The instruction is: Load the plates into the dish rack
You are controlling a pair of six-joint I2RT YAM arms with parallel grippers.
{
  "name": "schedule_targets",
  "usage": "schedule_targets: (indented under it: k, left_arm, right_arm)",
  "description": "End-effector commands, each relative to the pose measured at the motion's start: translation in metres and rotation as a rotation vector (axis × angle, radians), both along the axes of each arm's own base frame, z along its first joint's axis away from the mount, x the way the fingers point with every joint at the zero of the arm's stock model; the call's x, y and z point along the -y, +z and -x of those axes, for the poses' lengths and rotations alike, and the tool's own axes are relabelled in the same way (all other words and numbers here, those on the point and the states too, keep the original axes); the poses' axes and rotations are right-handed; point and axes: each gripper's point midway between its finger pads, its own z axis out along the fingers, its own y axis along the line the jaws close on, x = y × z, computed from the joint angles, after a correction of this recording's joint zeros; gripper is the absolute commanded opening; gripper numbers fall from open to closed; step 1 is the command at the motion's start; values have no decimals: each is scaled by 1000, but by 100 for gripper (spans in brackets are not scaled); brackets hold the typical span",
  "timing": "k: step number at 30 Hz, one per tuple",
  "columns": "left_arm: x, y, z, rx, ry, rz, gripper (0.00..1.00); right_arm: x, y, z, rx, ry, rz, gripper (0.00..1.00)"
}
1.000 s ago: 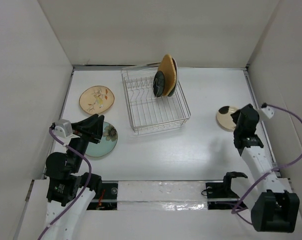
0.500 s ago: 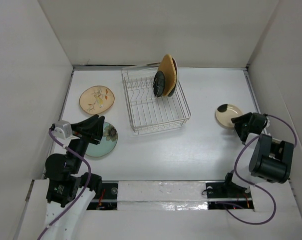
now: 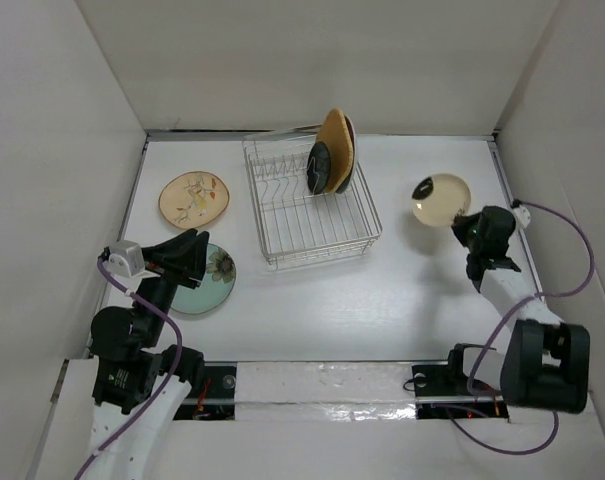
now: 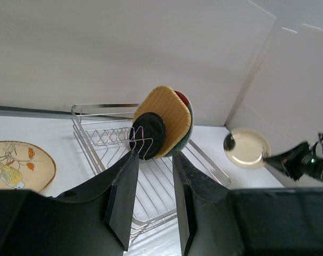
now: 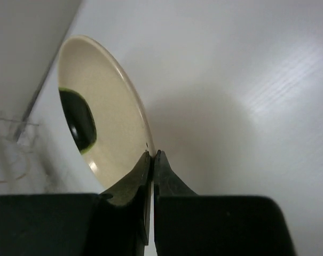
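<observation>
In rack [image 3: 312,225], far right corner, on edge: three plates, namely orange [image 3: 335,140], black [image 3: 319,168], red-teal [image 4: 187,109]. Flat on table [image 3: 382,300], left of rack: two, tan [image 3: 194,198] and green [image 3: 210,280]. Aloft right of rack, tilted: one cream plate [image 3: 442,198], rim pinched in right pincer [image 5: 152,154]. Left pincer [image 4: 155,160] spread, over green's edge.

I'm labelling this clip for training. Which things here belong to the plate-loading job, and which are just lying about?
Job: dish rack; orange-tan plate, small black plate and red-and-teal plate in it; tan floral plate and pale green plate on the table; cream plate held by the right gripper.
Not the job: purple cable, white walls.
</observation>
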Motion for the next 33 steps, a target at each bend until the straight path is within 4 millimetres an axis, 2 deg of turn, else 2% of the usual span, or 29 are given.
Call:
schedule_targets:
  k: [1, 2, 3, 4, 5, 6, 7, 8, 9, 10, 11, 12, 13, 15, 16, 17, 18, 20, 24, 33]
  left_arm:
    - [1, 7, -2, 25, 1, -3, 29]
    - [1, 7, -2, 25, 2, -3, 29]
    - [0, 7, -2, 23, 4, -3, 29]
    - [0, 7, -2, 25, 4, -4, 29]
    - [1, 7, -2, 24, 1, -5, 29]
    - [1, 7, -3, 23, 3, -7, 29]
    - [0, 7, -3, 21, 4, -5, 29]
    - [0, 7, -3, 24, 4, -4, 29]
    - [0, 7, -2, 24, 6, -4, 29]
    - [0, 7, -2, 22, 6, -4, 29]
    - [0, 6, -3, 22, 6, -4, 29]
    - [0, 7, -2, 25, 6, -4, 29]
    - [0, 6, -3, 22, 4, -5, 29]
    - [-1, 8, -1, 26, 7, -3, 29]
    - [-1, 8, -2, 26, 10, -2, 29]
    - [-2, 8, -2, 26, 14, 0, 29]
    - [-3, 9, 0, 32, 16, 1, 29]
    - [-3, 9, 0, 32, 16, 1, 29]
    - [-2, 9, -1, 31, 15, 0, 29]
    - [-2, 9, 0, 34, 13, 0, 29]
  right_arm:
    - [-32, 123, -15, 215, 11, 280, 0]
    - [-35, 168, -17, 284, -35, 327, 0]
    - [-70, 184, -18, 306, 41, 360, 0]
    - [-84, 195, -19, 289, 84, 438, 0]
    - [-94, 240, -21, 348, 63, 462, 0]
    - [-113, 238, -35, 309, 101, 508, 0]
    - [-143, 241, -35, 277, 183, 587, 0]
    - [-155, 248, -41, 263, 187, 625, 0]
    - [-167, 286, -45, 296, 181, 637, 0]
    - [-199, 259, -59, 204, 257, 714, 0]
    - [-205, 260, -66, 157, 253, 790, 0]
    - [-213, 286, -69, 160, 243, 810, 0]
    - [-234, 260, -88, 91, 278, 875, 0]
    - [-256, 255, -96, 38, 299, 959, 0]
    - [-262, 272, -99, 38, 301, 982, 0]
    - [-274, 244, -112, -34, 309, 1043, 0]
    - [-281, 238, -113, -60, 326, 1073, 0]
    - [-290, 229, -126, -82, 316, 1089, 0]
    - [-303, 213, -134, -98, 331, 1107, 0]
    - [-310, 159, -140, -182, 371, 1141, 0]
